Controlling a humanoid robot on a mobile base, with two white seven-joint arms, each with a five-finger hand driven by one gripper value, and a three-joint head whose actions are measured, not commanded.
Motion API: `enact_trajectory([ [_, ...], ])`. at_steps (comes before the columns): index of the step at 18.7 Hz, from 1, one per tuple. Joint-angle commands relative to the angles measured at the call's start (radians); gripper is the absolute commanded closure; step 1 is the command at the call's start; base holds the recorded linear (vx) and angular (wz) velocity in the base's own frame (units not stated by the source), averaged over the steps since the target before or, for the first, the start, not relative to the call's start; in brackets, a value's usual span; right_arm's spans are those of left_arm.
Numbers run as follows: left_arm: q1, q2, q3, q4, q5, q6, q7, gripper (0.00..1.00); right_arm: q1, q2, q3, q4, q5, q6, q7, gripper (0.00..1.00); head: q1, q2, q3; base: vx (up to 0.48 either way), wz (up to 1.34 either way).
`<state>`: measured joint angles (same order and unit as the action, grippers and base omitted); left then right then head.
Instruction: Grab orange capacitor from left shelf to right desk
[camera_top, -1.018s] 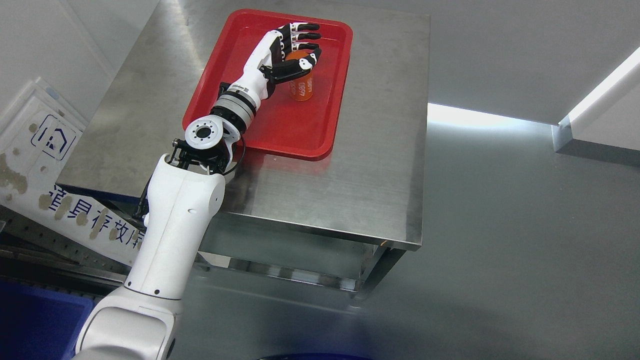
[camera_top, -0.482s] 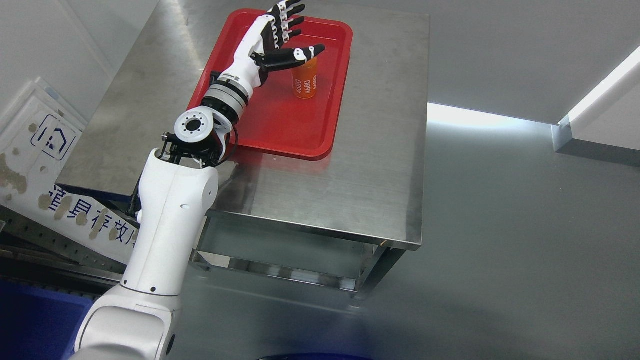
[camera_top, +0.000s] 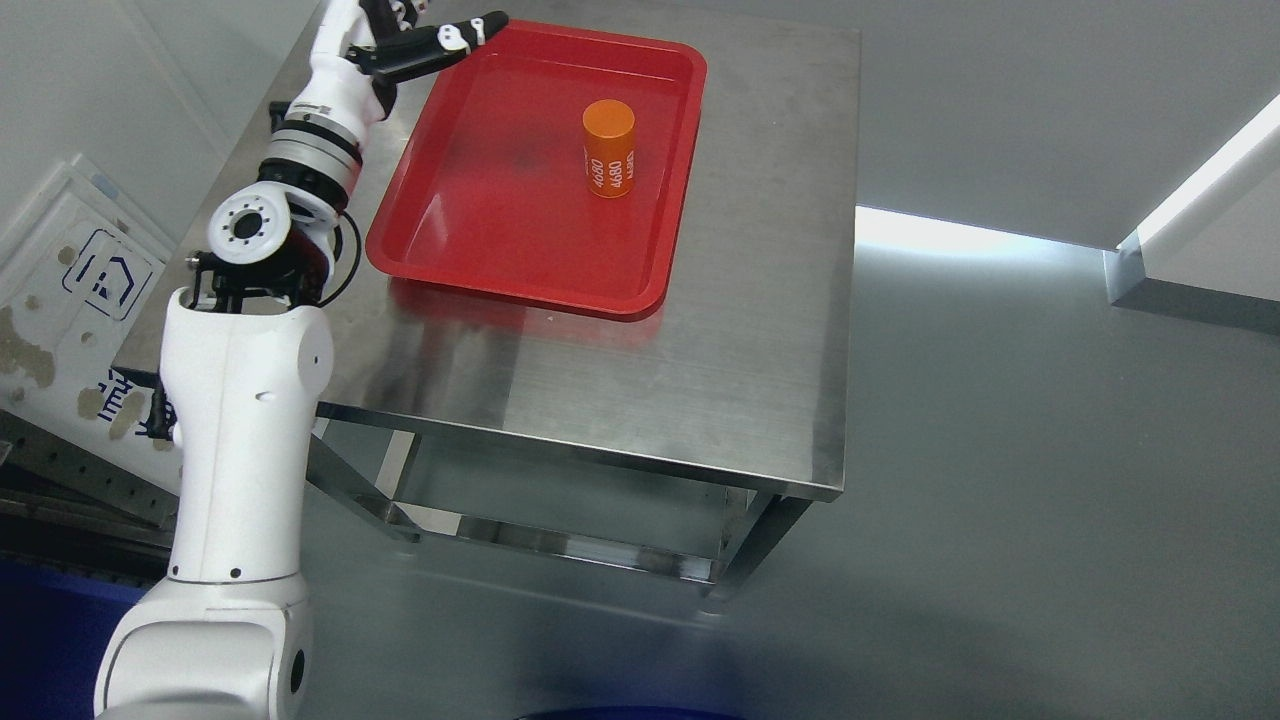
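Observation:
The orange capacitor (camera_top: 609, 148), a short cylinder with white print on its side, stands upright in the red tray (camera_top: 480, 230) on the steel desk (camera_top: 700, 350). My left hand (camera_top: 420, 30) is up at the top edge of the picture, beside the tray's far left corner, well to the left of the capacitor. Its thumb sticks out straight, the other fingers are partly cut off by the frame, and it holds nothing. The left arm rises from the lower left along the desk's left side. The right arm does not show.
A white sign with blue characters (camera_top: 70, 300) leans at the left of the desk. A dark shelf frame and a blue bin (camera_top: 40, 620) sit at the lower left. Grey floor lies to the right of the desk.
My left hand let go of the capacitor, opened, and pulled away up and to the left, off the tray. The capacitor stays upright where it was set down.

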<state>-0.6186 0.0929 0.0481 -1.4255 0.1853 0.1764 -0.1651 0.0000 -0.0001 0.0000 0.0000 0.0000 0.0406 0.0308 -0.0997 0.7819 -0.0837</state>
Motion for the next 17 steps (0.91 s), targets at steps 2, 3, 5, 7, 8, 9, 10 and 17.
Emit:
enact_trajectory([
  [2,0.158,-0.030,0.228,-0.231,0.000,-0.052,0.022,0.00,0.034,-0.017,-0.012,-0.023,0.000,-0.001,0.000,0.00,0.0000,0.000,0.000,0.000,0.00],
  [3,0.177,-0.010,0.233,-0.231,0.000,-0.072,0.044,0.00,0.034,-0.017,-0.012,-0.023,0.000,-0.001,0.000,0.00,0.0000,0.000,0.000,0.000,0.00],
  [5,0.215,0.008,0.231,-0.231,0.000,-0.074,0.071,0.00,0.034,-0.017,-0.012,-0.023,0.000,-0.001,0.000,0.00,0.0000,0.000,0.000,0.000,0.00],
  [7,0.246,0.010,0.231,-0.230,0.000,-0.075,0.072,0.00,0.034,-0.017,-0.012,-0.023,0.000,-0.001,0.000,0.00,0.0000,0.000,0.000,0.000,0.00],
  [8,0.260,0.002,0.230,-0.230,0.000,-0.075,0.072,0.00,0.034,-0.017,-0.012,-0.023,0.000,-0.001,0.000,0.00,0.0000,0.000,0.000,0.000,0.00],
  [9,0.276,-0.004,0.219,-0.230,0.000,-0.075,0.072,0.00,0.034,-0.017,-0.012,-0.023,0.000,-0.001,0.000,0.00,0.0000,0.000,0.000,0.000,0.00],
  [10,0.283,-0.010,0.210,-0.230,0.000,-0.077,0.073,0.00,0.034,-0.017,-0.012,-0.023,0.000,-0.001,0.000,0.00,0.0000,0.000,0.000,0.000,0.00],
  [17,0.353,-0.012,0.203,-0.230,0.000,-0.132,0.076,0.00,0.034,-0.017,-0.012,-0.023,0.000,-0.001,0.000,0.00,0.0000,0.000,0.000,0.000,0.00],
])
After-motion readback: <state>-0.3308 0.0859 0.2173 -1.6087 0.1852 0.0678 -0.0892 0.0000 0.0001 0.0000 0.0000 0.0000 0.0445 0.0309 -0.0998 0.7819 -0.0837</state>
